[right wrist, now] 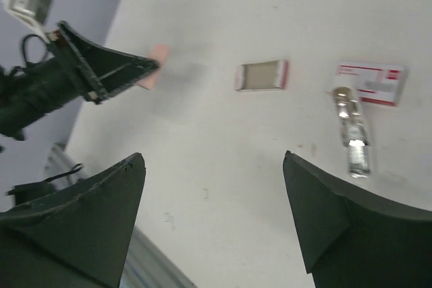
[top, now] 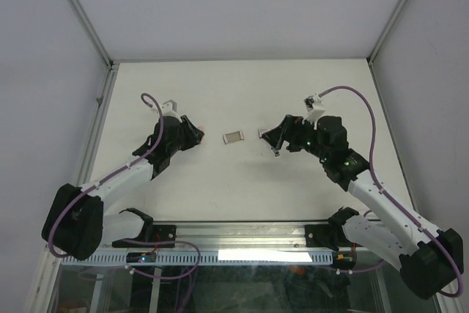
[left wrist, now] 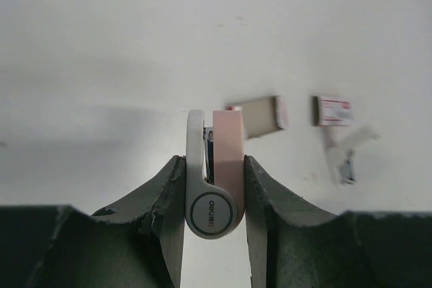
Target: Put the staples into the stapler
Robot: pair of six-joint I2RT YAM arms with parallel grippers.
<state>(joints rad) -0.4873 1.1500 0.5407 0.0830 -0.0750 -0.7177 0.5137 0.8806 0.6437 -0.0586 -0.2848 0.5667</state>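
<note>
The left gripper (left wrist: pixel 214 166) was squeezed shut on the stapler (left wrist: pixel 226 139), with one finger on the pink side and one on the white side. It held the fat round end, so the thin front end poked out free. I think that was to keep the little stapler steady while the other arm did the loading.

The right gripper (right wrist: pixel 212 160) had its fingers spread wide and held nothing. It hung over the table (top: pixel 242 93), near the staples (right wrist: pixel 352 133). The staples lay flat on the table as a short shiny strip, with one end right at the edge of the red-and-white sleeve (right wrist: pixel 371 82). The grey tray (right wrist: pixel 262 75) sat by itself between the sleeve and the stapler.

The strip was out of its box — likely so the fingers could get at it. It was thin and flat, so picking it up looked tricky.
</note>
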